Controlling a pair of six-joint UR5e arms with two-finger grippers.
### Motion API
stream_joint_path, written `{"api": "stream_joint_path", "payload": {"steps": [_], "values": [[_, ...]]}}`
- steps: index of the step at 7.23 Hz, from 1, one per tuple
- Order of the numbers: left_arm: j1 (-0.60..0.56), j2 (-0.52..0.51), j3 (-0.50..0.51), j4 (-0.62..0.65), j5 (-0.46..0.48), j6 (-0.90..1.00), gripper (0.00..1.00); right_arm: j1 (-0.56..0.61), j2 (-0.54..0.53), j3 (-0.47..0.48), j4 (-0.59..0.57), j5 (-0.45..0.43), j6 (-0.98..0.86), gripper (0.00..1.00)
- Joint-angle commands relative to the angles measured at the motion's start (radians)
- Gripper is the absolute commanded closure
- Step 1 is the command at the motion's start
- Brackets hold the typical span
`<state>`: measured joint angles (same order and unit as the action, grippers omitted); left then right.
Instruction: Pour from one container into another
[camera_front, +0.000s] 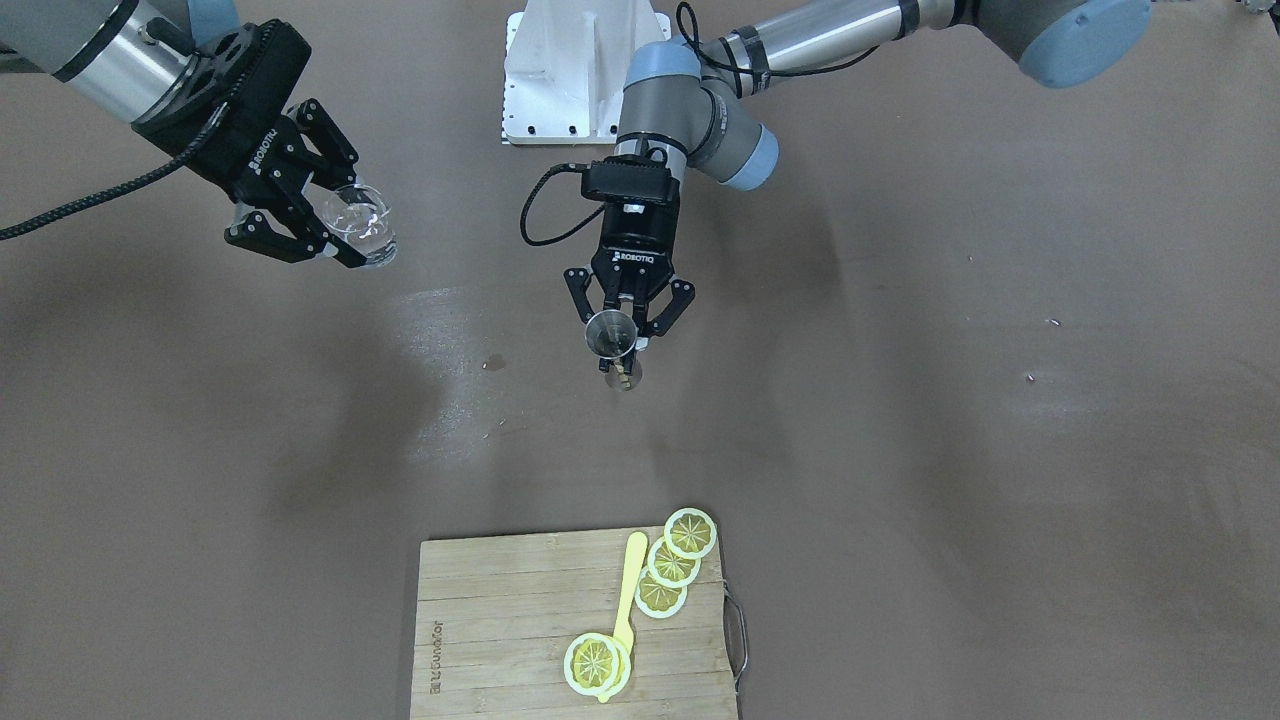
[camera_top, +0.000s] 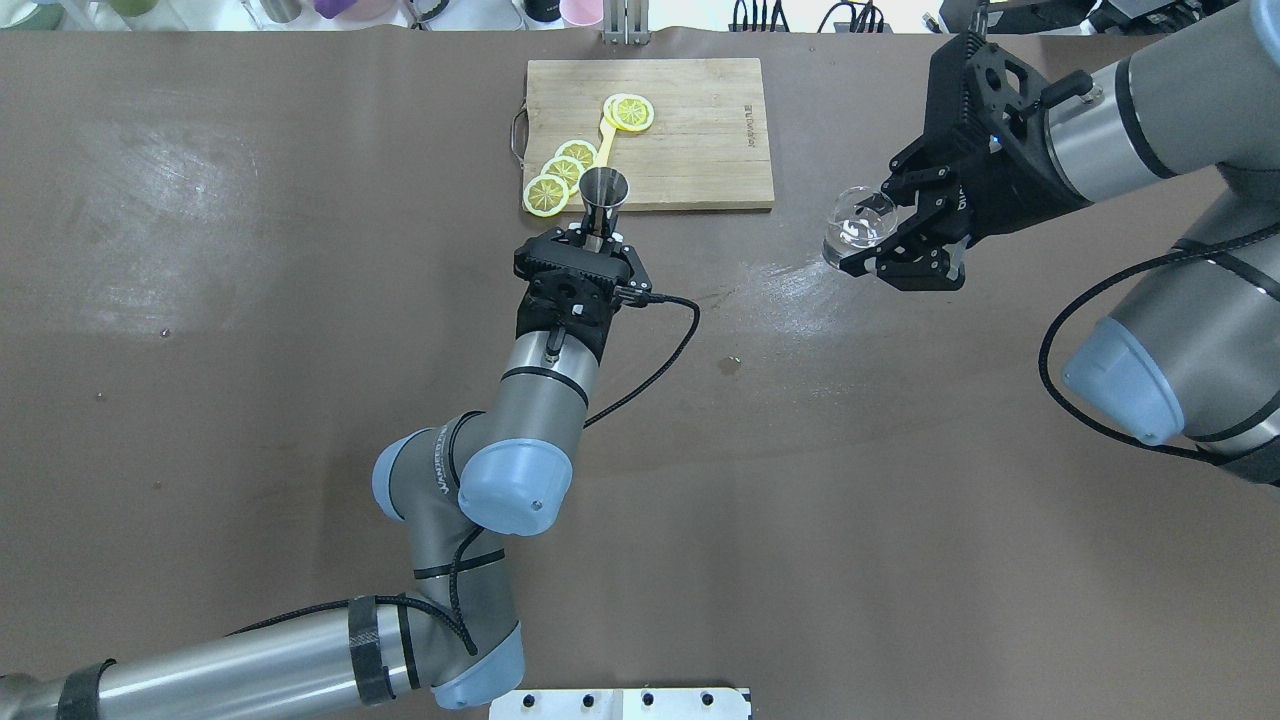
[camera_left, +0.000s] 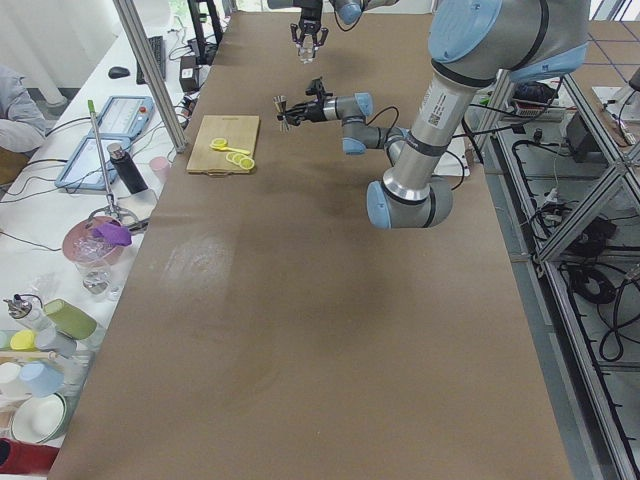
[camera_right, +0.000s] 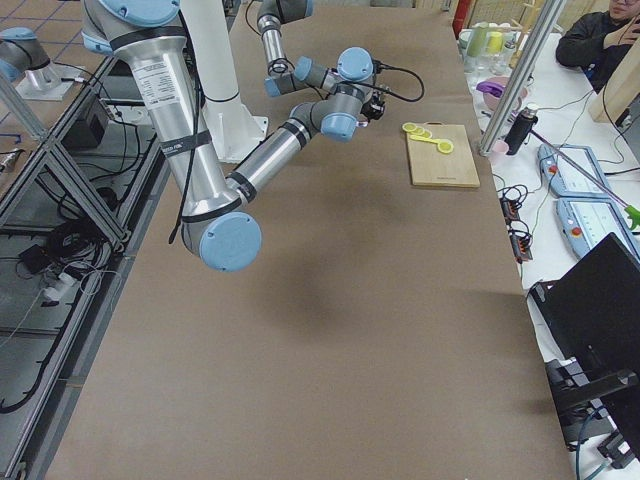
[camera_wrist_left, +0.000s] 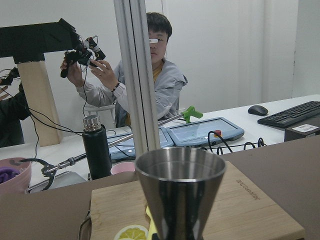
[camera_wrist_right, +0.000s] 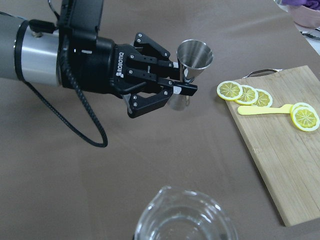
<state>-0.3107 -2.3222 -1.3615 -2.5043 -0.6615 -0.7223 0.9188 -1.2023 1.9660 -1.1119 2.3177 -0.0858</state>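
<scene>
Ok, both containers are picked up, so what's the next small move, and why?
Probably carry the right gripper and its clear glass sideways toward the steel jigger before any tilting. The left gripper holds the jigger upright near the cutting board, and the overhead view shows a wide gap between the two vessels, so a pour now would likely miss.

Silver jigger (camera_front: 610, 333), clear glass cup (camera_front: 358, 222), 5 yellow lemon slices (camera_front: 690, 532), pale wooden board (camera_front: 500, 620), brown table (camera_front: 1000, 450).

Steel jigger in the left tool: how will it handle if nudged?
Likely stiff and slick: a polished metal jigger, pinched at its narrow waist by the left tool. Small foot under a wide cup: probably tips easily, then rolls in an arc.
</scene>
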Motion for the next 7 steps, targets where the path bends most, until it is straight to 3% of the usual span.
{"api": "stream_joint_path", "payload": {"steps": [1,5,7], "values": [[0.009,-0.055,0.092,-0.077,-0.056,0.027,1.00,-0.008,0.052,-0.016,-0.052,-0.014,-0.003,1.00],[0.007,-0.066,0.120,-0.088,-0.087,0.029,1.00,-0.012,0.131,-0.091,-0.109,-0.027,-0.032,1.00],[0.004,-0.068,0.127,-0.088,-0.089,0.027,1.00,-0.012,0.190,-0.134,-0.216,-0.052,-0.125,1.00]]}}
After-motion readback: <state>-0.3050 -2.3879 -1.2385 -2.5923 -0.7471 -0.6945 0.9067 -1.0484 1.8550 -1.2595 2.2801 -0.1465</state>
